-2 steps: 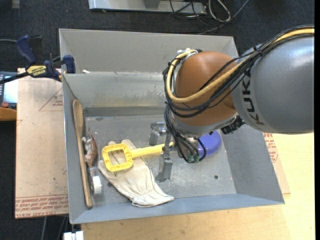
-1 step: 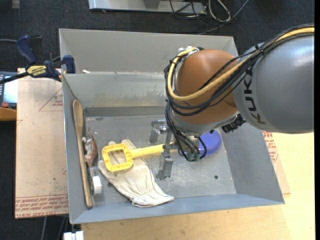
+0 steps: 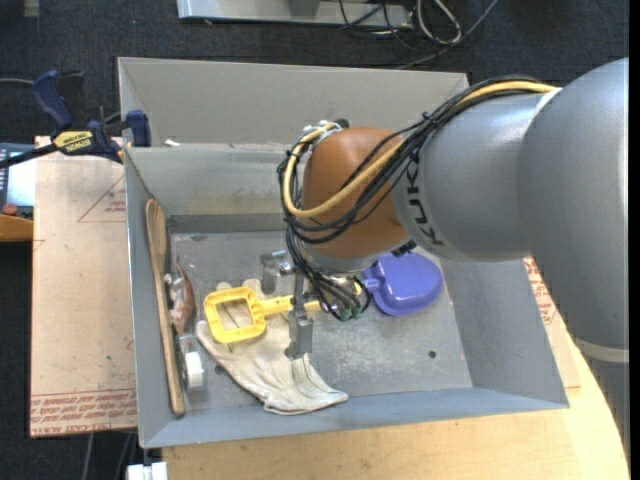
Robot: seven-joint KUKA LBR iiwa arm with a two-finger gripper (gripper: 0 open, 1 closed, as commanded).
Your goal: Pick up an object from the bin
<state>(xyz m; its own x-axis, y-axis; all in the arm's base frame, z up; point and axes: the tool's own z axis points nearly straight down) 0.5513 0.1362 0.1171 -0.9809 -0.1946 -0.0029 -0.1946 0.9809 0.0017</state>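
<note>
My gripper hangs low over the middle of the bin floor, open, with one finger toward the back and the other toward the front. A yellow plastic frame with a handle lies just to its left. The handle runs rightward into the gap between the fingers, which stand on either side of it without closing on it. A white ribbed cloth-like piece lies right in front of the front finger. A purple rounded plastic piece rests to the right, partly under the arm.
A long wooden stick leans along the left wall. Beside it lie a brownish small item and a grey-white one. The arm's orange dome and cables hide the bin's back middle. Bare floor shows at the front right.
</note>
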